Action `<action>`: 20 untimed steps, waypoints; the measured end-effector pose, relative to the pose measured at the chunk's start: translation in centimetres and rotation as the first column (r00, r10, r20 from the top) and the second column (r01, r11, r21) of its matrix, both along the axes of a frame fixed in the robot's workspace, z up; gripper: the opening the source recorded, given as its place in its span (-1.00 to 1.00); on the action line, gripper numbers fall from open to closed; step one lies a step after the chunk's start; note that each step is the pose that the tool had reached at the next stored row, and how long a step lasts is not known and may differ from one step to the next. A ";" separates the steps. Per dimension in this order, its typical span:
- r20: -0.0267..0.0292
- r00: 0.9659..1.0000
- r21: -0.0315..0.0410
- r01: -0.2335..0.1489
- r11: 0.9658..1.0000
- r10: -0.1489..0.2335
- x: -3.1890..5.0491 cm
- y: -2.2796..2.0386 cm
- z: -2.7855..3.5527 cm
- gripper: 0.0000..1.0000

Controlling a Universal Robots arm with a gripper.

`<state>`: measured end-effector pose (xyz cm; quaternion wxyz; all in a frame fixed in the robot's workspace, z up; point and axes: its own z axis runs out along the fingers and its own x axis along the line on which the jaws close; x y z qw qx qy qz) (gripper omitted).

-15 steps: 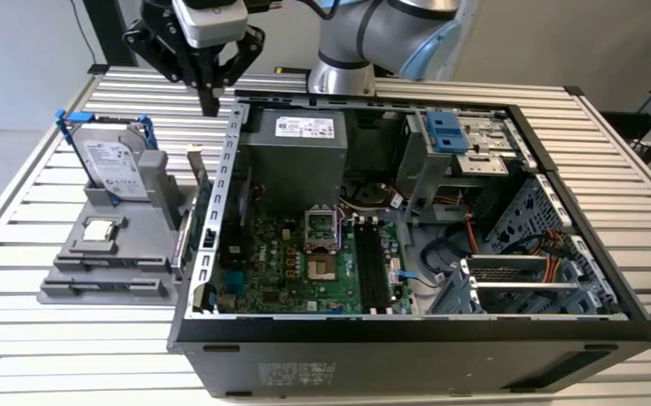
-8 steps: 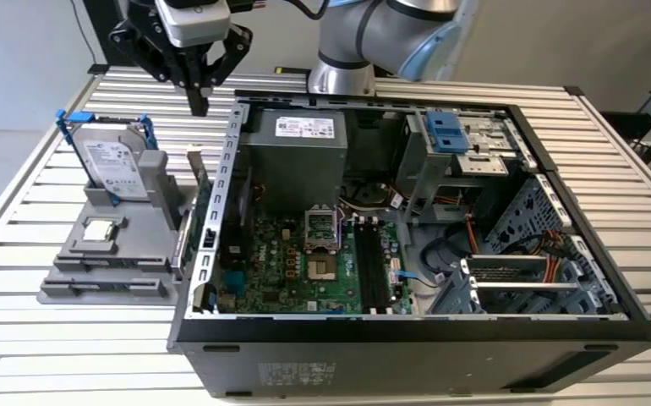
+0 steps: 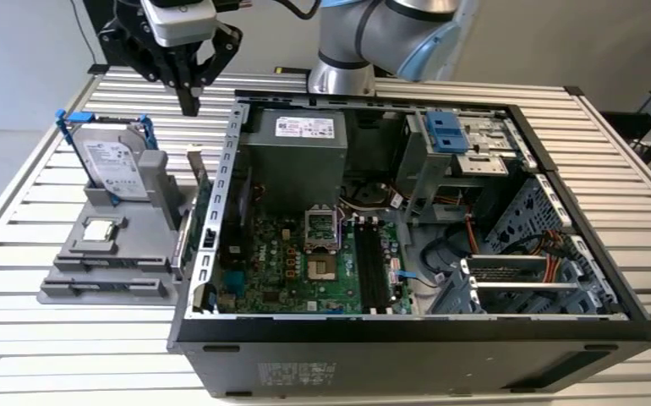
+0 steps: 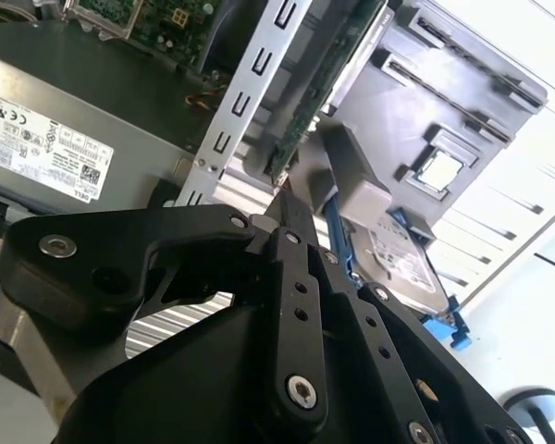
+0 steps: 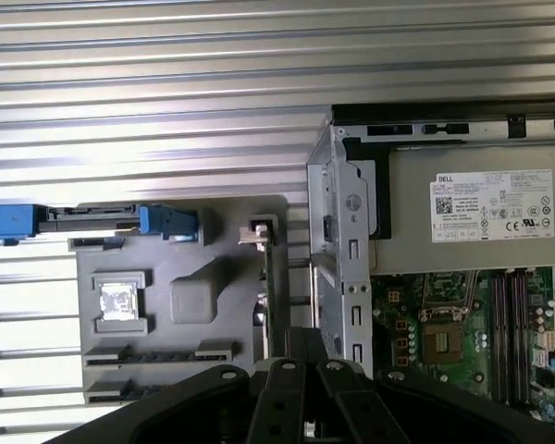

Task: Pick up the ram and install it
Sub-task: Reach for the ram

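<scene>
Hovering above the ram (image 3: 197, 169), jaws closed (empty).

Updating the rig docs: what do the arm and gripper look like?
The arm is silver-grey with pale blue joint caps, and a black cable loops near it. The gripper has a white body and black, angular linkage fingers pinned with round silver bolts.

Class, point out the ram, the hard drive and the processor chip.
ram (image 4: 324, 83), second wrist view, green board edge.
hard drive (image 3: 112, 165), exterior view, silver face.
processor chip (image 5: 120, 302), first wrist view, silver lid.
</scene>
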<state>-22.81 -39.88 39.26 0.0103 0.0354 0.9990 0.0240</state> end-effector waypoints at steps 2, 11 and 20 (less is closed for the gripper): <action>0.000 1.000 0.000 0.000 1.000 0.000 -0.33 0.00 0.00 -1.00; 0.000 1.000 0.000 0.000 1.000 0.000 -1.87 0.00 0.00 -1.00; 0.000 1.000 0.000 0.000 1.000 0.000 -3.48 0.00 0.00 -1.00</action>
